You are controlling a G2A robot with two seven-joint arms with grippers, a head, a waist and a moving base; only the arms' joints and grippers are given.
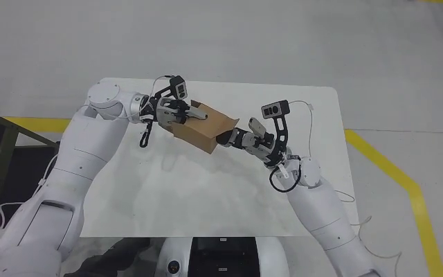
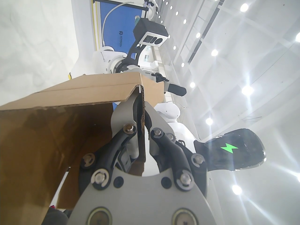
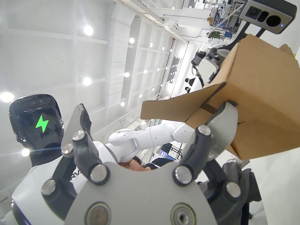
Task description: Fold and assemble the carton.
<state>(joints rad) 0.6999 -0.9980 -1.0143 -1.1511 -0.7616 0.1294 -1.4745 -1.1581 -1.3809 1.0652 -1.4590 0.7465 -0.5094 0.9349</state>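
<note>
Pinching the carton point(image 1: 205, 126) edge: left fingers point(image 2: 124, 115); right fingers point(image 3: 222, 122) spread, one touching it

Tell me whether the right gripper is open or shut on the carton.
Open. On the right gripper the fingers stand wide apart: one free in air, the other resting against the carton.

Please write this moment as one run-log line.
brown cardboard carton: over white table | left pincer: shut on carton wall | right pincer: open, touching carton end
</note>
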